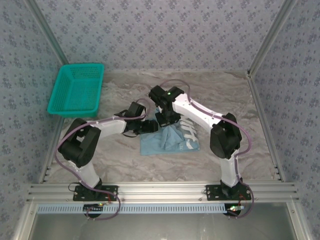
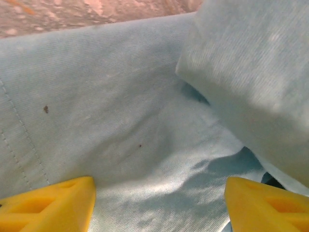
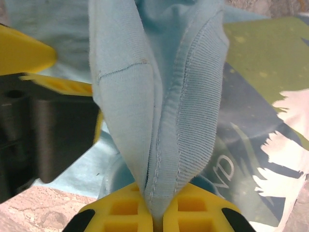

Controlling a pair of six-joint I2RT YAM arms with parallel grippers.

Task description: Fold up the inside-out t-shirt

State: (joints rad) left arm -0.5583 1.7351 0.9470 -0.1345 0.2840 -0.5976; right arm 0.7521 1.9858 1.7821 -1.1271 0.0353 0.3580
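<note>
**Operator:** Where does the shirt lie?

**Spotter:** Your light blue t-shirt [image 1: 167,141] sits bunched at the middle of the marble-patterned table [image 1: 225,95]. A printed graphic [image 1: 187,131] shows on its 3 o'clock side. The teal mesh basket [image 1: 77,90] stands well apart at 10 o'clock.

**Operator:** And the grippers?

**Spotter:** Your right gripper [image 3: 155,215] has its yellow fingers [image 3: 125,210] pressed together on a ribbed, stitched edge of the t-shirt, and the cloth rises in two folds from the pinch. Your left gripper [image 2: 159,205] is just beside it at 9 o'clock, with its jaws spread wide over the blue cloth.
</note>
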